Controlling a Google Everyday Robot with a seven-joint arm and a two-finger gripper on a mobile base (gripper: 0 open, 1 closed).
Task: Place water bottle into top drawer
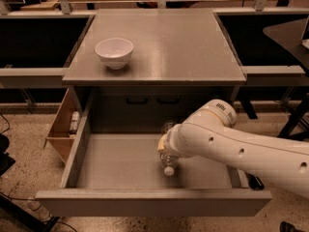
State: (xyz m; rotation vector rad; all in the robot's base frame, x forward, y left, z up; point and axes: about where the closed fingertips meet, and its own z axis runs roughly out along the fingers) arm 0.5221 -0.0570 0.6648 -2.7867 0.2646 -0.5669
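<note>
While the small wooden crate [62,129] sits at the far left and the white bowl [114,52] rests on the counter [193,47], the top drawer [120,163] stands open. Over its floor, right of centre, the end effector [168,151] clasps the water bottle [169,164], roughly level with its cap toward the drawer front. If let go at this angle, the bottle may well roll sideways.

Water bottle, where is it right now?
In the camera view, the water bottle is held roughly level in the robot's hand, over the floor of the open top drawer, near its middle.
</note>
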